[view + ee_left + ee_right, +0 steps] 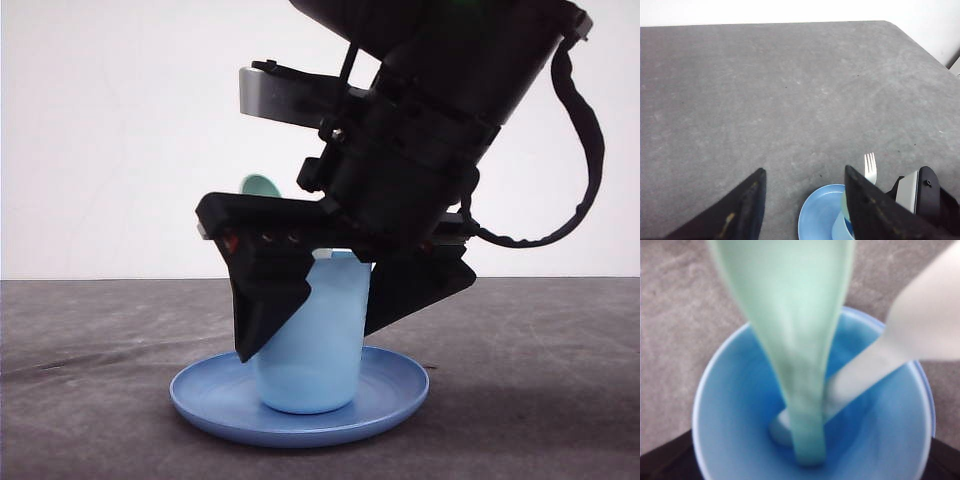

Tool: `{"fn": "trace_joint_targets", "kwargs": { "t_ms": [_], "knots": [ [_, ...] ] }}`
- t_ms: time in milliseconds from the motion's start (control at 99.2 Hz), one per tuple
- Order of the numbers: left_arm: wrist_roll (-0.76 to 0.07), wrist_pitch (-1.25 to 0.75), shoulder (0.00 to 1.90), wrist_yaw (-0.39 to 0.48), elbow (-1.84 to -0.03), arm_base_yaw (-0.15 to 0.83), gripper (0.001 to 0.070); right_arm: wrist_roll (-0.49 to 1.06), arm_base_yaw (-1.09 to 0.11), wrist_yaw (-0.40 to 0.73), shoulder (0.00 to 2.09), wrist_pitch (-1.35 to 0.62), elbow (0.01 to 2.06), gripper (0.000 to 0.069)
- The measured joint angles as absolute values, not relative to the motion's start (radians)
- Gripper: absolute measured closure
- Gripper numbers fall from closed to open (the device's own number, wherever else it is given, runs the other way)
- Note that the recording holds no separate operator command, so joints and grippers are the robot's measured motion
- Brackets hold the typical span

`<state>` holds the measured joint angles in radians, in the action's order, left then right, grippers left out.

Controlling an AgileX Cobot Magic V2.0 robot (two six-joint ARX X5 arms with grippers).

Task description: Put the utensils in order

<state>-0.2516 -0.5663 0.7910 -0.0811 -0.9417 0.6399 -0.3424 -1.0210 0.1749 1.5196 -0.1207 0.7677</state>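
The left hand (805, 210) hangs spread over the grey surface (765, 90), its 2 black fingers (745, 210) wide apart and holding nothing. At about 4 o'clock from it stands the round blue plastic plate (395, 390), carrying the light blue plastic cup (310, 340). Inside the cup stand the pale mint-green plastic spoon (795, 340) and the white four-tined plastic fork (870, 167), handles down and crossing at the bottom. The right hand (310, 305) straddles the cup, spread. Both utensils look light, stiff and slick, best pinched on the flat neck, gently.
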Motion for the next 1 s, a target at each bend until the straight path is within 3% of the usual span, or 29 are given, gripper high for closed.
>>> {"fn": "trace_joint_targets", "kwargs": {
  "t_ms": [403, 575, 998],
  "knots": [
    [-0.252, -0.572, 0.791, -0.081, -0.942, 0.64, 0.0414, -0.342, -1.021, 0.187, 1.225, -0.461, 0.864, 0.0134],
    [-0.252, -0.572, 0.791, -0.081, -0.942, 0.64, 0.0414, -0.343, -1.021, 0.225, 1.033, -0.508, 0.896, 0.0134],
    [-0.252, -0.565, 0.767, -0.081, -0.942, 0.64, 0.0414, -0.318, -1.021, 0.59, 0.653, -0.537, 0.912, 0.0134]
  ]
}}
